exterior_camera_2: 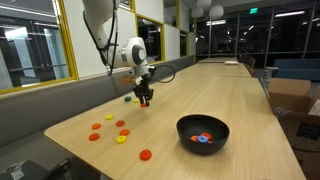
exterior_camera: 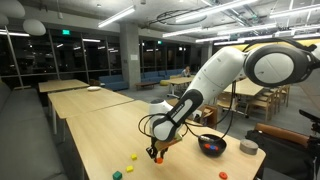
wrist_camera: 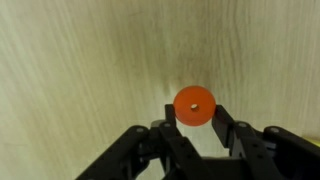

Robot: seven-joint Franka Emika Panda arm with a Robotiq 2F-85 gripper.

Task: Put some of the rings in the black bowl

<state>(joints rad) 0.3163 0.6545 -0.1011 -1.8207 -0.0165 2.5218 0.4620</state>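
Squeezing an orange ring (wrist_camera: 194, 105) from both sides, the fingers (wrist_camera: 225, 125) are clamped on it, low by the table (wrist_camera: 80, 60), ready to carry to the bowl (exterior_camera_2: 200, 146).

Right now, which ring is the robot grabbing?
The orange ring pinched between the jaws. The other rings lie loose on the table, and a few sit in the black bowl.
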